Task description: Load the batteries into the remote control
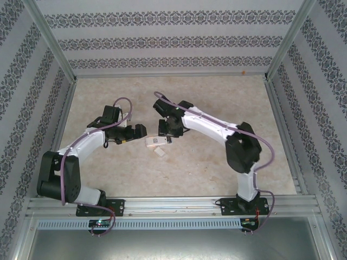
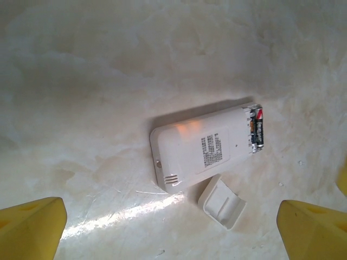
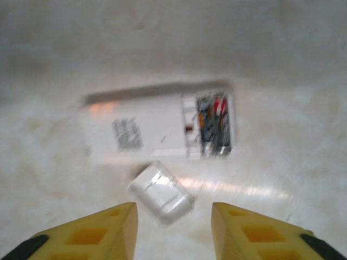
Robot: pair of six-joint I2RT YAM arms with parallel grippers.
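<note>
Both empty, left gripper [image 2: 171, 219] and right gripper [image 3: 173, 216] gape; a careless descent could shove the loose cover [image 3: 161, 193] against the remote [image 3: 141, 127]

In the blurred right wrist view, the batteries [image 3: 212, 122] in the remote control [image 3: 146, 127] cannot be counted, and its label [image 3: 128, 134] is unreadable.

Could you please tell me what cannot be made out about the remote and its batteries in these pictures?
- Right wrist view: blur smears the battery compartment; the batteries cannot be counted.
- Left wrist view: one battery shows at the end of the remote; whether another lies beside it cannot be told.
- Top view: the remote is too small for any detail.
</note>
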